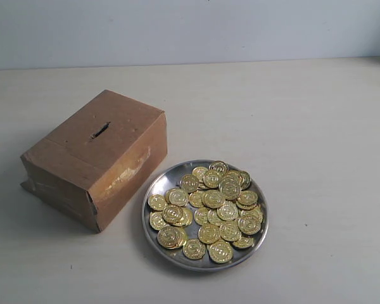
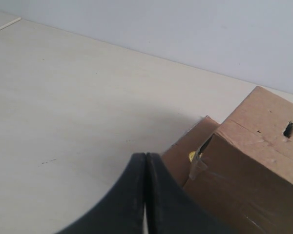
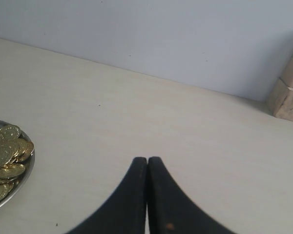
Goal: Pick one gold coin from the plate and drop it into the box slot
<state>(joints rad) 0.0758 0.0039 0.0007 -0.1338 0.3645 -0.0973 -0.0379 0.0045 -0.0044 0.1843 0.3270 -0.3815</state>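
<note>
A round silver plate [image 1: 153, 190] heaped with several gold coins [image 1: 209, 206] sits on the pale table in the exterior view. Just left of it stands the brown cardboard box [image 1: 123, 168], its dark slot [image 1: 99, 131] in the top face. Neither arm shows in the exterior view. In the left wrist view my left gripper [image 2: 145, 156] is shut and empty, with the box [image 2: 254, 165] and its slot [image 2: 288, 129] close beside it. In the right wrist view my right gripper [image 3: 147, 160] is shut and empty; the plate's rim [image 3: 24, 181] and some coins [image 3: 7, 156] lie apart from it.
A loose flap at the box's end shows a yellow spot [image 2: 192, 156] inside the gap. A light wooden block stack [image 3: 290, 92] stands at the table's edge by the grey wall. Bare pale tabletop [image 1: 304, 114] surrounds the box and plate.
</note>
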